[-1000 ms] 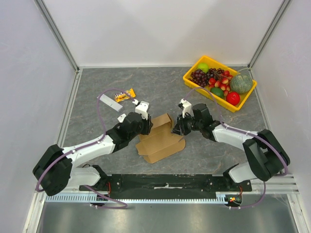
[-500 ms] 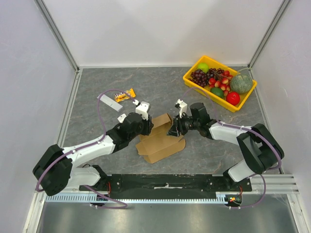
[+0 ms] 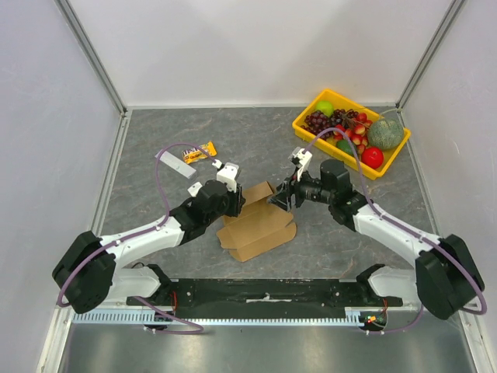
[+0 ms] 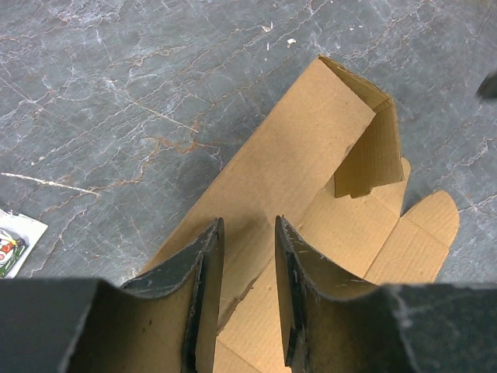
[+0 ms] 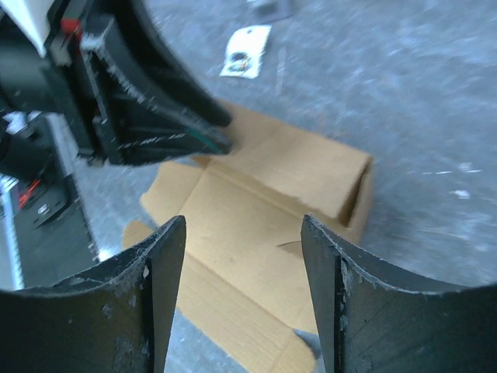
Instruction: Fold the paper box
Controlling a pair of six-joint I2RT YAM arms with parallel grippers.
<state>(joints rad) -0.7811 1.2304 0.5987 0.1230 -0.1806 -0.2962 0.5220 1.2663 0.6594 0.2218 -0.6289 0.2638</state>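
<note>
The paper box (image 3: 260, 225) is a brown cardboard sheet lying partly folded on the grey table between my arms. Its far long wall and a short end flap stand up (image 4: 365, 148); the rest lies flat. My left gripper (image 3: 235, 203) sits low at the box's left end. Its jaws (image 4: 248, 225) are partly open over the raised wall's edge, with clear gaps on both sides. My right gripper (image 3: 278, 199) hovers just above the box's right end. It is wide open (image 5: 243, 221) with nothing between its fingers, and the box floor (image 5: 256, 202) shows below.
A yellow tray (image 3: 308, 106) of fruit stands at the back right. A snack packet (image 3: 199, 151) and a grey-white bar (image 3: 177, 165) lie at the back left, beyond the left gripper. The black base rail runs along the near edge.
My right gripper has opened wide and lifted off the box's right end, its arm swinging outward. The left gripper and the box have stayed put.
</note>
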